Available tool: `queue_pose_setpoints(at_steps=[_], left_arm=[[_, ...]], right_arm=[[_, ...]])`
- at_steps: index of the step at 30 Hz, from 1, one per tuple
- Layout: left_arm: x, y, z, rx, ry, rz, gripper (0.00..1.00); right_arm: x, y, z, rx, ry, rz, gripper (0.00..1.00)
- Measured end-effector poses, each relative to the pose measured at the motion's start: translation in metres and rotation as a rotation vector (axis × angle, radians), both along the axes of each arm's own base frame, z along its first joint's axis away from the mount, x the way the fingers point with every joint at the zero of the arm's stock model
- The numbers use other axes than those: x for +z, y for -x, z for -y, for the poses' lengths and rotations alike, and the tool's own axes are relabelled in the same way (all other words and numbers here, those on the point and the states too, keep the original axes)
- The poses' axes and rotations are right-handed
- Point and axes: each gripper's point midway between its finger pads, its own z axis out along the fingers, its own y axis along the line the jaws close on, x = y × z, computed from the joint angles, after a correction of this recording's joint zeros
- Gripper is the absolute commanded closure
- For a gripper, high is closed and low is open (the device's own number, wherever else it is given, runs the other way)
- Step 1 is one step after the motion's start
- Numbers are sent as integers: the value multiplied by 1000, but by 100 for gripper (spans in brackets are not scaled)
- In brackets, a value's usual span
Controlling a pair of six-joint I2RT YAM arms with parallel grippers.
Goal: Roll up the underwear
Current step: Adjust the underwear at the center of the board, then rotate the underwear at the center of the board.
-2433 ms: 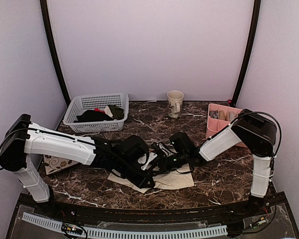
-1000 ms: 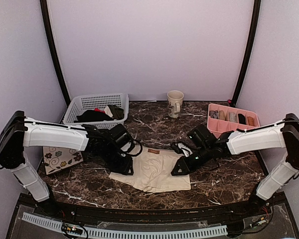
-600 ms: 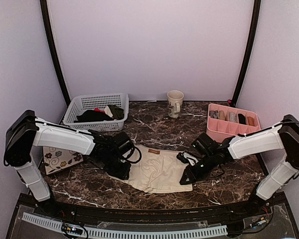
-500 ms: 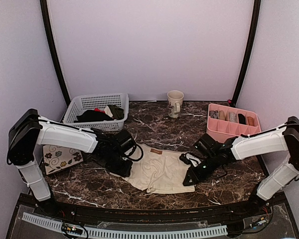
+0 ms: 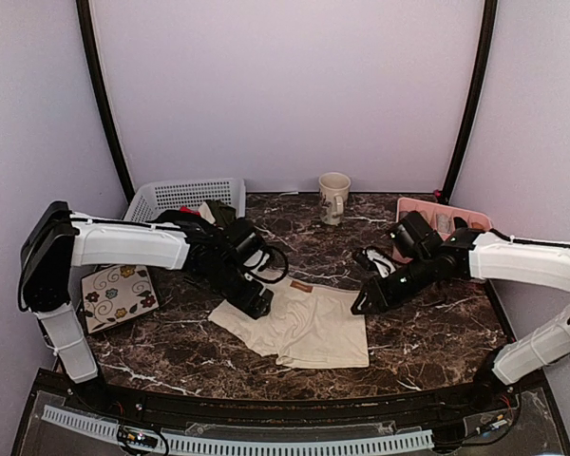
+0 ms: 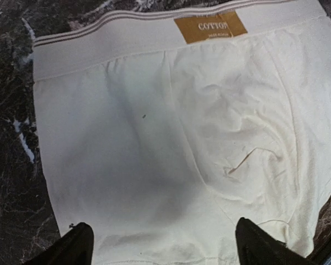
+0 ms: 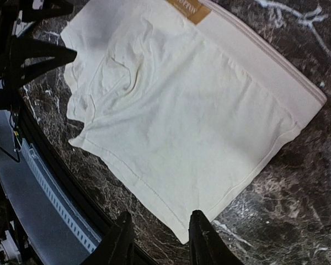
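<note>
Underwear (image 5: 304, 323): flat on the surface (image 5: 427, 347), nothing rolled yet.
Left jaws: spread wide, empty.
Right jaws: parted, empty.
Remaining: you have the whole roll.

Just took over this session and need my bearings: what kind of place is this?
Probably a test booth staged for laundry folding, not a real home: plain lilac walls close around a marble-look table, with a white basket of clothes, a pink divider tray and the underwear laid flat.
</note>
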Motion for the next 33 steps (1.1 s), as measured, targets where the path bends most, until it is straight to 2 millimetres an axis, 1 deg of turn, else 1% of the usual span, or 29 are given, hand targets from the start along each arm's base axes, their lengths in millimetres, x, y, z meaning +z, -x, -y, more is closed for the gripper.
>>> queue_pose_setpoints(at_steps=[3,4,5,7,9,10,11,13,14,16,18,20,22,24,25,28,29,31,33], left_arm=[[34,-3,5,-11,70,53,1],[50,-4,7,-11,101,81,1],[68,-6,8,-10,135,112,1],[104,-11,10,5,201,184,1],[136,-17,8,38,260,258,1],[152,-20,5,64,287,298,1],[164,-23,1,96,309,333,1],[180,-29,-6,156,332,381,1],[185,-31,-9,181,337,397,1],[185,-31,-10,197,343,391,1],[180,-27,-10,208,347,357,1],[171,-19,-8,214,359,300,1],[156,-8,-10,223,358,250,1],[131,11,-19,228,343,183,6],[119,21,-24,230,330,151,10],[93,39,-34,236,294,84,28],[86,42,-36,232,282,68,32],[76,47,-37,227,266,37,37],[64,50,-35,217,250,2,41]], right_arm=[[24,-25,1,-40,-12,67,61],[34,-35,3,-56,-16,92,59],[46,-46,5,-76,-22,127,54],[72,-67,10,-116,-39,211,37],[98,-79,16,-155,-69,297,6],[114,-84,21,-172,-91,360,0],[128,-86,25,-189,-112,407,0],[152,-91,31,-224,-148,493,0],[166,-93,33,-242,-173,540,0],[183,-98,33,-258,-213,601,0],[188,-103,31,-254,-232,630,1],[182,-105,24,-218,-233,625,8],[168,-105,15,-161,-229,591,14],[144,-101,1,-88,-233,506,19],[131,-98,-4,-57,-232,462,21],[88,-85,-13,9,-207,336,25],[75,-79,-14,23,-190,298,26],[54,-66,-14,49,-156,236,30],[41,-55,-16,76,-129,193,36]])
